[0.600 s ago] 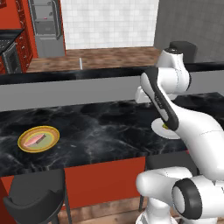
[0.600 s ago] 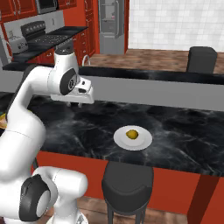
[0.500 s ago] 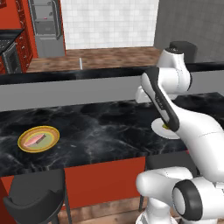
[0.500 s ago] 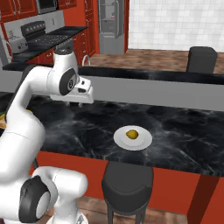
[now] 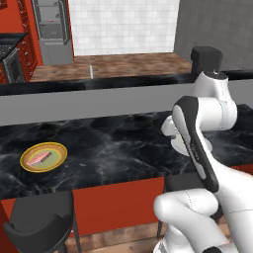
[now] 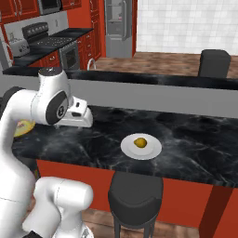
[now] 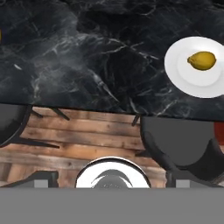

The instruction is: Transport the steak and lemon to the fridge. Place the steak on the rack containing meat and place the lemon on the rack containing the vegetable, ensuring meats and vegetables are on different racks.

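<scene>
The steak (image 5: 39,158) lies on a yellow plate (image 5: 58,151) at the left of the black marble counter. On a white plate (image 6: 152,150) further right rests the lemon (image 6: 140,142), also seen in the hand view as the lemon (image 7: 201,61). My gripper (image 6: 78,122) hovers over the counter's front edge between the two plates, left of the lemon. In the hand view the gripper (image 7: 113,180) is open and holds nothing. The grey fridge (image 6: 119,24) stands far across the room with its racks visible.
A raised grey ledge (image 5: 74,101) runs behind the counter. Black stools stand in front of it (image 5: 42,222) (image 6: 135,195). A stove (image 6: 51,44) and red cabinets line the far left wall. A dark chair (image 6: 214,62) stands beyond the ledge.
The hand has dropped lower and drawn back toward the counter's front edge. The plates, steak and lemon have not moved.
</scene>
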